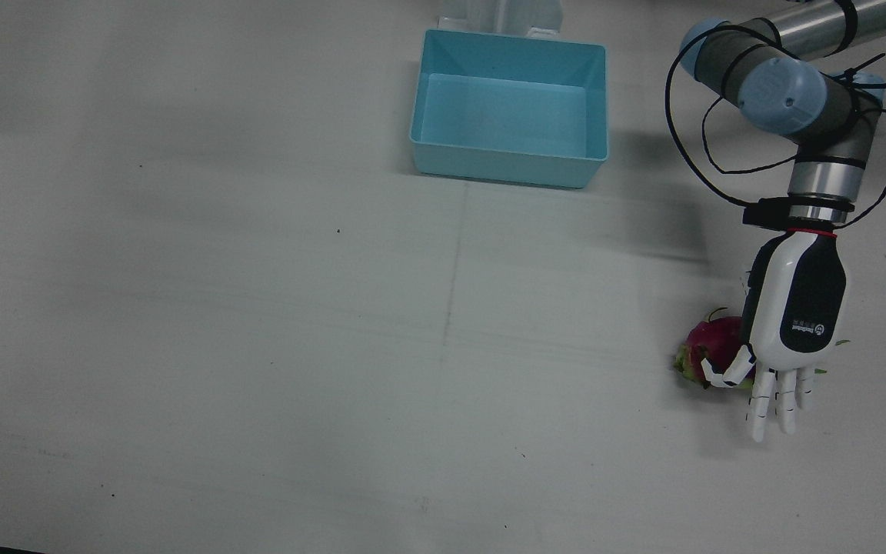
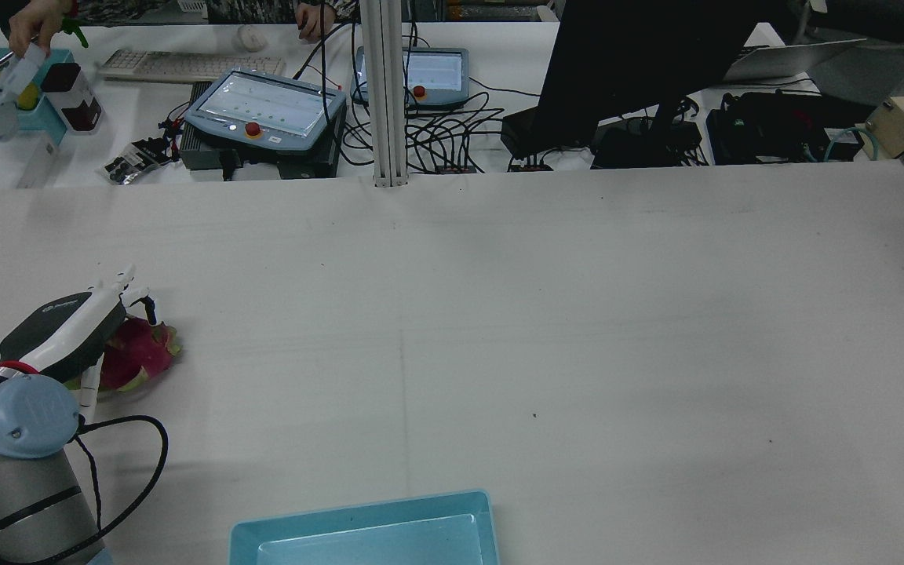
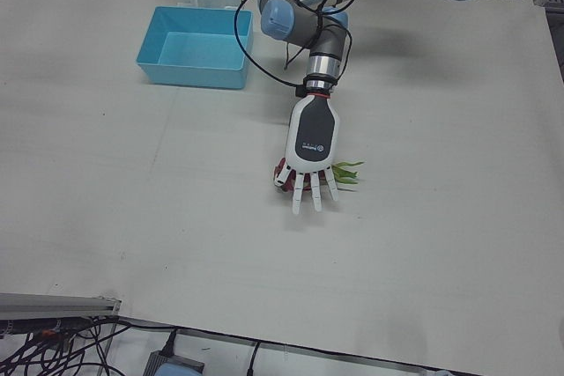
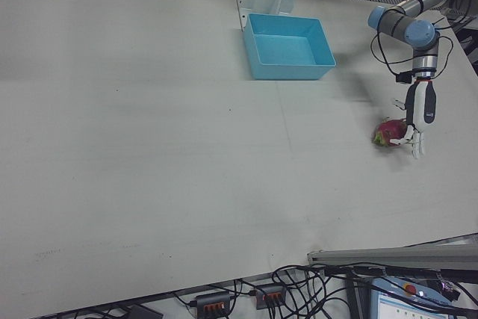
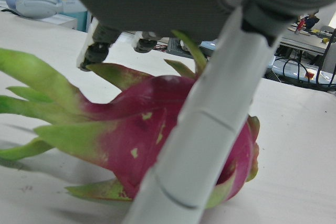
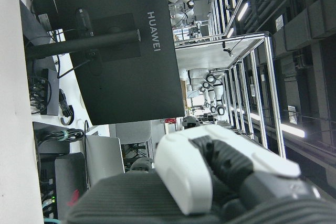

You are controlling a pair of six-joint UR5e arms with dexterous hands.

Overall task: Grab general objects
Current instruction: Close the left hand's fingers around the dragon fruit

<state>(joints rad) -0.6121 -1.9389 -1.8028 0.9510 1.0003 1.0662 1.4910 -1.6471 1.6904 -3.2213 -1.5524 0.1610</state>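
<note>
One dragon fruit (image 1: 708, 342) lies on the worktop (image 1: 258, 346) at lower right of the front view, under the left hand (image 1: 793, 315); fingers (image 1: 774, 400) spread, nothing gripped, so curl should be centred on the body, not the leaves.

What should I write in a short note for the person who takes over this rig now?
Left hand: over the dragon fruit, fingers spread and not closed on it; the fruit lies on the table.
Right hand: seen only by its own camera, away from the work; state unclear.
Blue bin: empty, near the pedestals.
Done: the approach. Left: close on the fruit and lift it.
</note>
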